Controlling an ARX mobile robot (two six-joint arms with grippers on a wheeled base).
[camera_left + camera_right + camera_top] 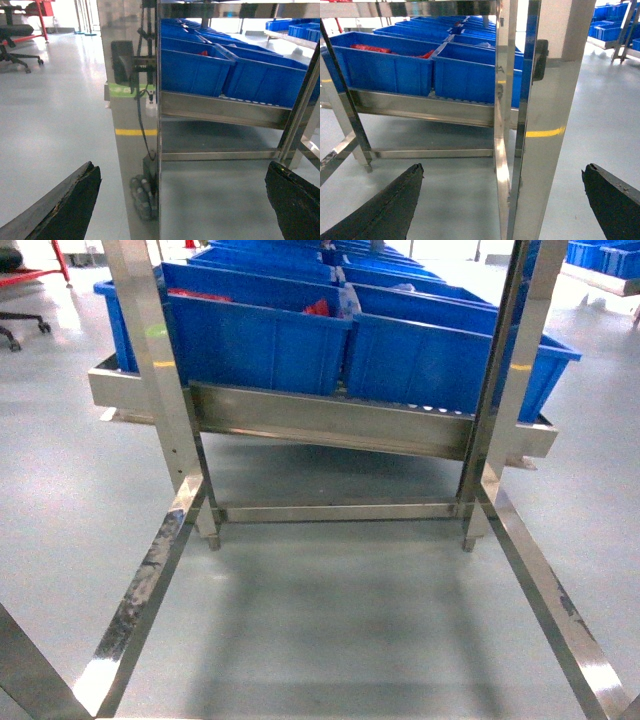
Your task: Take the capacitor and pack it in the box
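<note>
blue plastic bins [260, 335] stand in rows on a tilted shelf of polished stainless steel [330, 425], and they fill the upper part of the head view. at the left, a shiny steel post [160, 370] rises in front of the first bin, and a flat steel floor rail [145, 605] runs from its foot toward the camera. some red things [318, 308] lie in the bin near the middle, but they are too small to tell what they are. at the right, a second steel post [505, 370] stands before the right blue bin [450, 355], with another floor rail [550, 600] below it. under all of this is a smooth grey floor [340, 620].

no orange-red capacitor can be made out with certainty in any view, and the pale pink tub is not seen either.

in the left wrist view, the left gripper [182, 205] is spread wide, its two black fingers [65, 207] at the bottom corners with only floor between them; it has hold of nothing. a mirror-like steel column [130, 100] stands just ahead, with a black office chair [15, 42] far at the left.

in the right wrist view, the right gripper [500, 205] is also wide apart and carries nothing, and its dark fingers [382, 207] frame a steel upright [542, 125] with a yellow stripe reflected on it.
</note>
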